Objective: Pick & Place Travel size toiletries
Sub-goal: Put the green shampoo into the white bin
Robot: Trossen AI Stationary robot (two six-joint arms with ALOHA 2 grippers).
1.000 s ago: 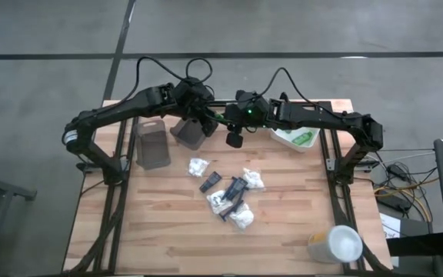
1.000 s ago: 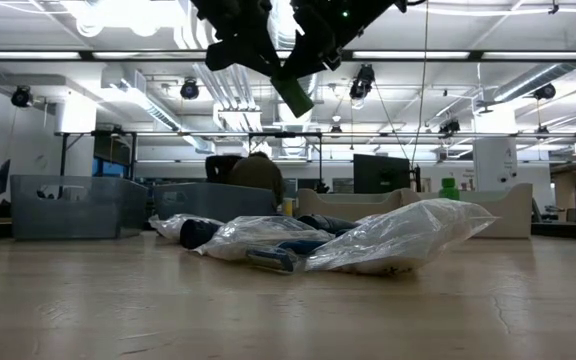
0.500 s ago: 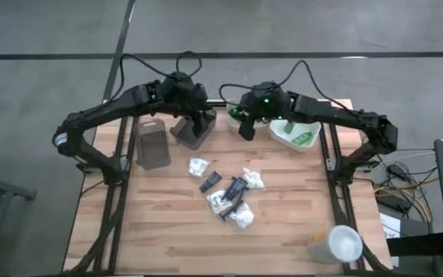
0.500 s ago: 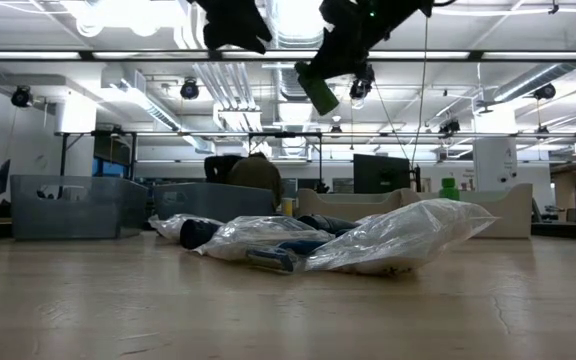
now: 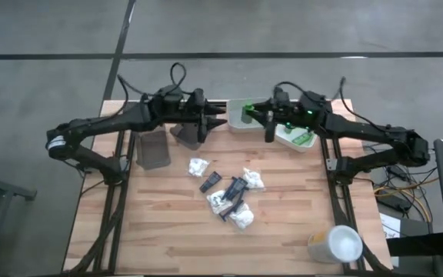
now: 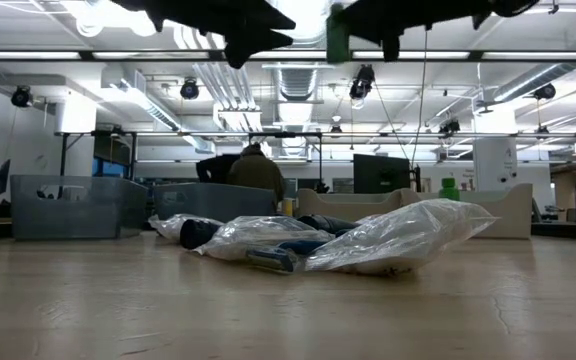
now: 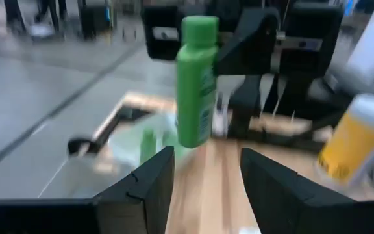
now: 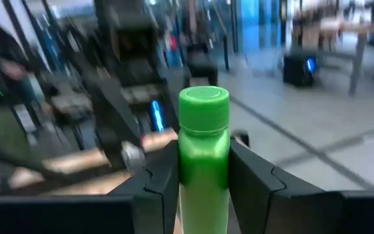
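Observation:
My right gripper (image 5: 252,115) is shut on a small bright green bottle (image 5: 248,113), high above the table's far edge; the low view shows the bottle (image 6: 338,38) near the picture's top. My left gripper (image 5: 211,123) is open and empty. It points at the bottle from the left, a short gap away, and its fingers (image 7: 149,183) frame the green bottle (image 7: 196,84). The other toiletries (image 5: 229,192), white packets and dark tubes, lie in a heap at mid-table. My right gripper pinches the green bottle by its body (image 8: 203,170) between the two fingers (image 8: 164,174), below the cap (image 8: 203,104). The fingers come level from the table's right side, across the bottle. The bottle stands upright, cap up, lifted clear of the table.
A white tray (image 5: 304,143) holding green bottles sits at the far right, and another pale tray (image 5: 235,125) lies under the grippers. A grey tray (image 5: 152,148) and a brown tray (image 5: 184,135) stand far left. A big cup (image 5: 335,245) lies near right.
My right gripper has carried the green bottle up and toward the table's far right, and has turned it from tilted to upright. My left gripper has risen and tipped to level, and its elbow has swung toward the left edge.

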